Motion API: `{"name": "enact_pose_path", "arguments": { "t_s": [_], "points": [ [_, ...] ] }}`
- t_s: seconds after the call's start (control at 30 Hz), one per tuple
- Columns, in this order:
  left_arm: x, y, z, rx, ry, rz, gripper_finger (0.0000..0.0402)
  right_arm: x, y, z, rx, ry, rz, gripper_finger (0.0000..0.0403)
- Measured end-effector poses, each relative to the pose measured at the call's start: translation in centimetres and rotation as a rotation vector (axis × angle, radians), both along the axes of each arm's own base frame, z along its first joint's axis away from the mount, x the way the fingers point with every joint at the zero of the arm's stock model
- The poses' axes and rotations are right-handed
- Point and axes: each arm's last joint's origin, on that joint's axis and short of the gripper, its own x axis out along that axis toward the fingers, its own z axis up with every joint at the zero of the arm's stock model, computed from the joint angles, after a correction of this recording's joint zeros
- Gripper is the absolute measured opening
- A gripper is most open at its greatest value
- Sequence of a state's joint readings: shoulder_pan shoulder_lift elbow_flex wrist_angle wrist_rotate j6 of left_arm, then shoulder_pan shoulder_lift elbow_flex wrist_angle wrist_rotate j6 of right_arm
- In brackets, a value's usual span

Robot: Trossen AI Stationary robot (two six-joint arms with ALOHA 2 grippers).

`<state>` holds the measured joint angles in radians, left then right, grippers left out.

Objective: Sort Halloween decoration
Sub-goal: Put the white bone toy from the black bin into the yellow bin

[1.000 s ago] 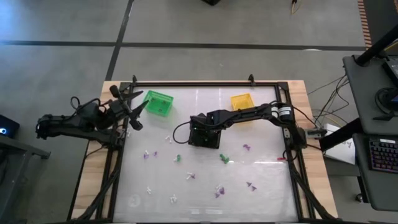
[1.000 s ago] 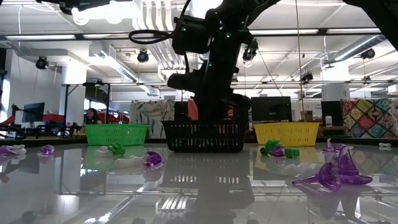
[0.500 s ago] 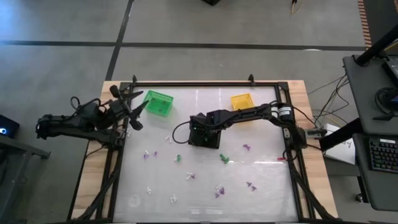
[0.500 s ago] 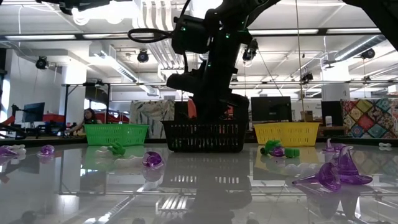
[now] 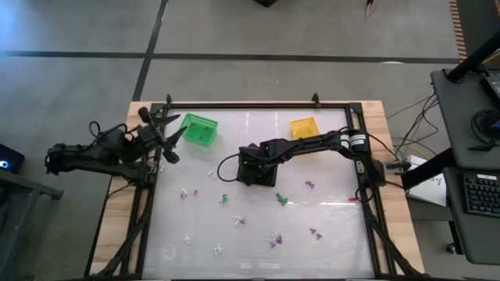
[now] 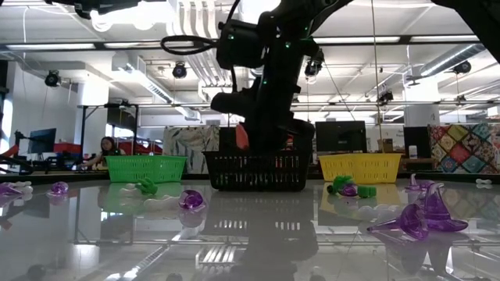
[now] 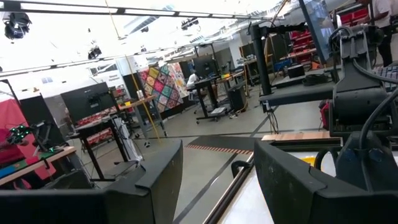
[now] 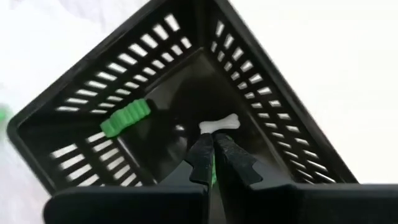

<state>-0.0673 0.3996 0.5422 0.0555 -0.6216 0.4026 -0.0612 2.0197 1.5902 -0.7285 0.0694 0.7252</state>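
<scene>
My right gripper hangs over the black basket at the table's middle, fingers pointing down into it and shut, with a green sliver showing behind them. On the basket floor lie a green trinket and a white bone. Several small purple, green and white trinkets lie loose on the table, among them a purple one, a green one and a white one. My left gripper waits open above the table's left edge, holding nothing. My right gripper holds nothing between its two fingers, coming from above and pointing steeply down. Only a thin green strip of a trinket shows between the fingers, which hide the rest. The piece lies in the basket, behind the fingers.
A green basket stands at the far left and a yellow basket at the far right of the table. A black frame runs round the table's edges. Loose trinkets dot the near half.
</scene>
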Motion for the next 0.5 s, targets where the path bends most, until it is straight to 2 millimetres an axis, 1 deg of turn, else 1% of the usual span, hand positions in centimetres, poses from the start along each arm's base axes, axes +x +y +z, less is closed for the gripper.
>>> {"name": "enact_pose_path", "arguments": {
  "t_s": [0.13,0.17,0.27,0.4,0.5],
  "points": [
    [0.0,0.0,0.0,0.0,0.001,0.0,0.0181,0.0,0.0,0.0,0.008,0.002,0.056,0.0009],
    [0.0,0.0,0.0,0.0,0.001,0.0,0.0181,0.1,0.0,0.1,0.009,0.002,0.099,0.0009],
    [0.0,0.0,0.0,0.0,0.001,0.0,0.0181,0.0,0.1,0.8,-0.022,0.006,0.307,0.0009],
    [0.0,0.0,0.0,-0.019,-0.011,-0.005,0.0181,0.2,-0.1,2.3,-0.136,0.01,0.63,0.0009],
    [0.0,0.0,-0.1,-0.047,-0.023,-0.01,0.0181,0.2,0.0,2.6,-0.225,0.02,0.894,0.0009]
  ]
}}
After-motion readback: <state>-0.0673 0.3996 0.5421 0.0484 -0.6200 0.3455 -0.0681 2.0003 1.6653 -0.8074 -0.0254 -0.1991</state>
